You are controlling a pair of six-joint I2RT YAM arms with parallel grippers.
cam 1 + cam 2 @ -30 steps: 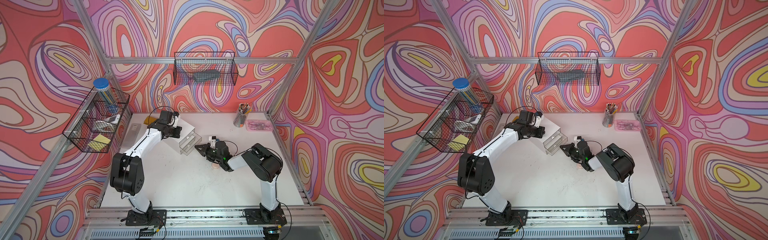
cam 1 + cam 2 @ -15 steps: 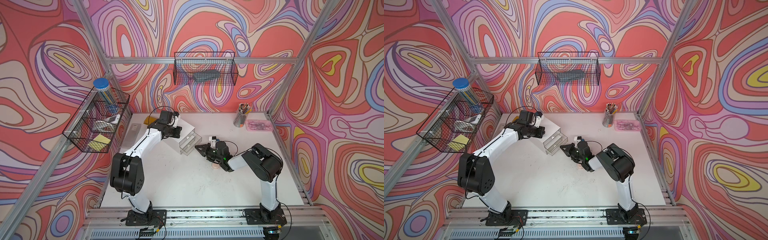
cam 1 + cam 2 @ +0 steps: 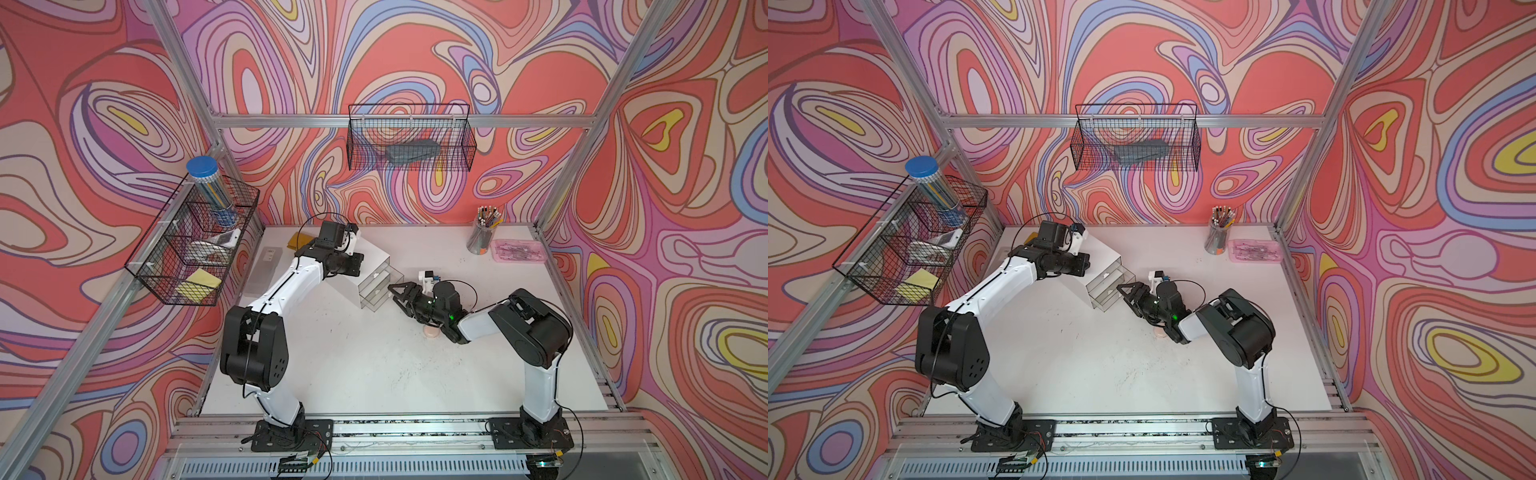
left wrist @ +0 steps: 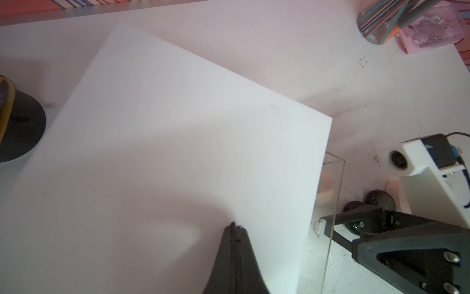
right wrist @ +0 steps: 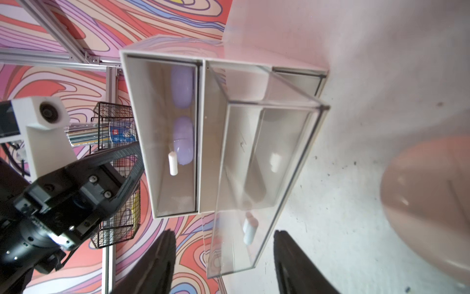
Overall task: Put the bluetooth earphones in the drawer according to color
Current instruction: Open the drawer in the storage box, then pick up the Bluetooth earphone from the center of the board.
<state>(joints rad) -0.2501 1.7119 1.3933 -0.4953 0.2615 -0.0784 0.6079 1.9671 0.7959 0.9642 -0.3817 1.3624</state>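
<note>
Right claw (image 5: pixel 223 236) has opened; pink case (image 3: pixel 431 331) half-hidden.

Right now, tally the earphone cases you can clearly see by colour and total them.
Lilac cases: 2, in the shut top drawer.
Pink case: 1, on the table.
Black: 2, on the table.
Total: 5; a pinkish blur in the open drawer is unclear.
</note>
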